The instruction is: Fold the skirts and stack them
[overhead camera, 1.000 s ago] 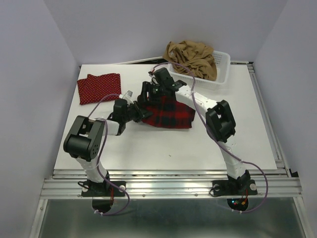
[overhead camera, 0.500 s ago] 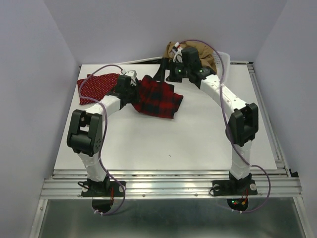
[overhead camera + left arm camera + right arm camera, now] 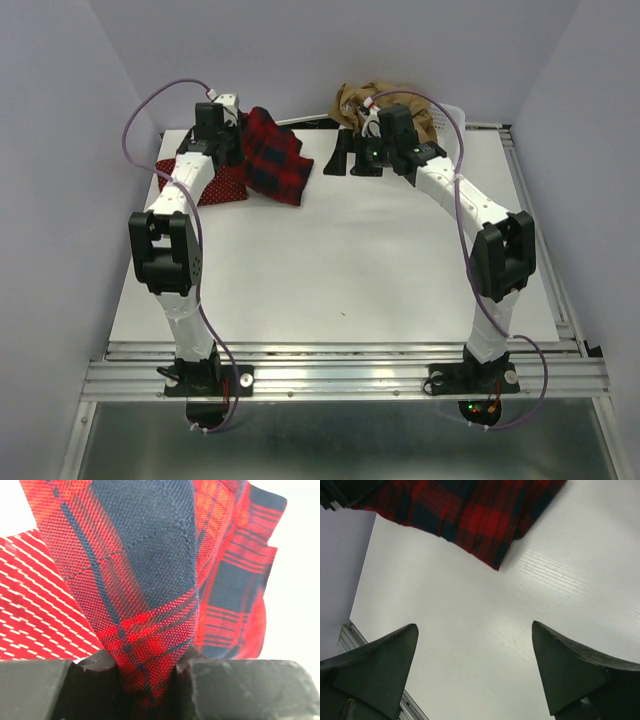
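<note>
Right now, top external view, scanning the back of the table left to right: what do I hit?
red dotted skirt → plaid skirt → right end effector → white basket. Tan skirt skipped: it overlaps the end effector and the basket.

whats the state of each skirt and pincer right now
left pincer, shut on the plaid skirt
right pincer, open and empty
plaid skirt, held up, bunched, overlapping the dotted skirt
dotted skirt, flat on table
tan skirt, crumpled in basket
</note>
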Available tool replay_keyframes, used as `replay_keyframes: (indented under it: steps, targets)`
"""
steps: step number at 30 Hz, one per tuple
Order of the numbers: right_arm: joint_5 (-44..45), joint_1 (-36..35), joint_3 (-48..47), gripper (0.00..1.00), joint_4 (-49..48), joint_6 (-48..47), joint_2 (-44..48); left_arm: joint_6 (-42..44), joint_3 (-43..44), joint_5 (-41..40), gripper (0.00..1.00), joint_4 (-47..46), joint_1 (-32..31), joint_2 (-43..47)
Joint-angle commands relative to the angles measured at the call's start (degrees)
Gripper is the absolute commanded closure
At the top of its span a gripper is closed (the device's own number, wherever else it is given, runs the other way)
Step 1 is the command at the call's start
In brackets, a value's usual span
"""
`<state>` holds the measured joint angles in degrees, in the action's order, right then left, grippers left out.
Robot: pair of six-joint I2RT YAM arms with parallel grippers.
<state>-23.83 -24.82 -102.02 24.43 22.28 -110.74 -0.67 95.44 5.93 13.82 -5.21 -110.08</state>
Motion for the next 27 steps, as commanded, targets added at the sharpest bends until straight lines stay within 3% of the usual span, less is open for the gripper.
replay_keyframes:
  steps: [1, 17, 27]
  targets:
    - [-0.51, -0.05, -0.38, 0.0, -1.84, -0.75, 1.14, 1.55, 7.99, 2.76, 1.0, 1.81, 2.31, 0.05]
    - [-2.27, -0.05, -0.46, 0.0, -1.84, 0.22, -0.44, 6.55, 11.52, 7.94, 1.0, -0.29, 4.69, 2.76]
    - [-2.71, -0.05, -0.55, 0.0, -1.84, 0.66, -1.06, 3.57, 15.65, 9.8, 1.0, -1.17, 4.69, 3.21]
